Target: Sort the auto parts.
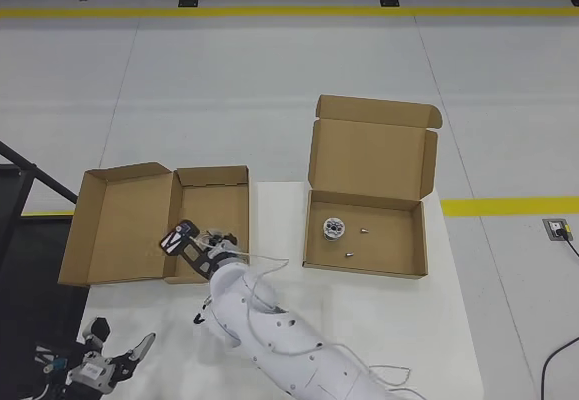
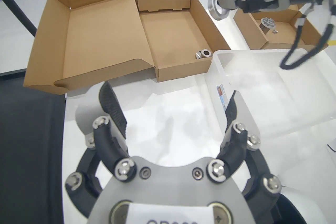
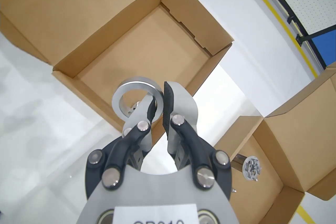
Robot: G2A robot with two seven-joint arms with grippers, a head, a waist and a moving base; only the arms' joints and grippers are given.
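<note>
Item under sorting: one metal ring (image 3: 136, 101), held on edge above the table (image 1: 279, 225). The ring wall is pinched between the two pads of the right end effector (image 3: 158, 100), one pad inside the ring's bore and one outside. The jaws are nearly closed, with only the wall's thickness between them. In the top view, this end effector (image 1: 194, 245) is positioned over the left cardboard box (image 1: 214, 200), toward the 6 o'clock edge of its tray. No contact between ring and box is observed.

One small metal collar (image 2: 203, 53) is noted on the tray floor, in the corner nearest the clear plastic bin (image 2: 218, 78). The box lid (image 1: 119, 225) is folded flat toward 9 o'clock.

The right cardboard box (image 1: 369, 262) is located at 2 o'clock on the table, well apart from the left box, with its lid folded open toward 12 o'clock. A toothed disc (image 1: 334, 229) and two small fasteners (image 1: 363, 228) are recorded inside.

The left end effector (image 2: 170, 96) is found near the table's 7 o'clock corner (image 1: 104, 365), above the table surface just beside the plastic bin. Its jaws are spread wide and nothing is held.
</note>
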